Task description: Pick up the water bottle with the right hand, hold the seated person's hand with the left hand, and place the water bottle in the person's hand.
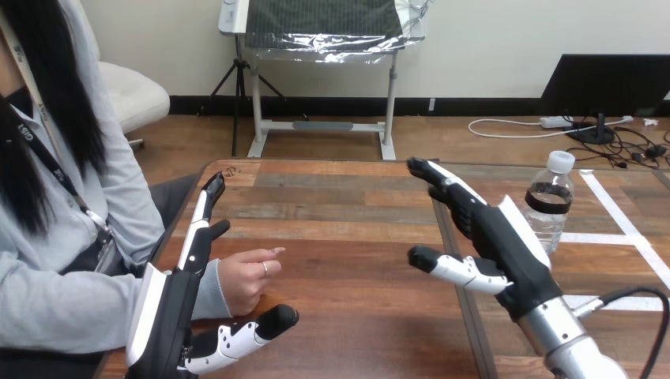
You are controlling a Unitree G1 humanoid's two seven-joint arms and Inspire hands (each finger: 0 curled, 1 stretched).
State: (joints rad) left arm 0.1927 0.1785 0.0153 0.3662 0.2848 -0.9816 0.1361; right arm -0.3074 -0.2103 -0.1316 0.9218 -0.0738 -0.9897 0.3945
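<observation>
From the head view, the wooden counter [348, 205] stretches ahead, and the water bottle [551, 199] stands upright on its right part — clear, with a white cap and a dark band below the shoulder. White tape lines [620, 215] cross the counter around it.

The right hand [506, 245] hovers over the counter just left of the water bottle, its back turned toward the bottle and its palm facing the view's left. Its fingers [442, 180] are stretched straight forward and its thumb [452, 267] sticks out sideways, so the hand is open and grips nothing. The hand's white shell covers the bottle's lower edge; whether the two touch cannot be told.

The left hand [170, 308] is at the counter's left edge, beside the seated person. Its fingers [207, 207] point straight ahead and its thumb [251, 332] reaches out to the right — open too, with nothing clasped. The person's hand [243, 278] rests on the counter, seen in the space between those fingers and that thumb, loosely curled, one finger pointing right. It lies well below the left hand, while the thumb lies nearer the view's bottom, apart from it and not wrapped round it. The person's hand is well apart from the water bottle.
</observation>
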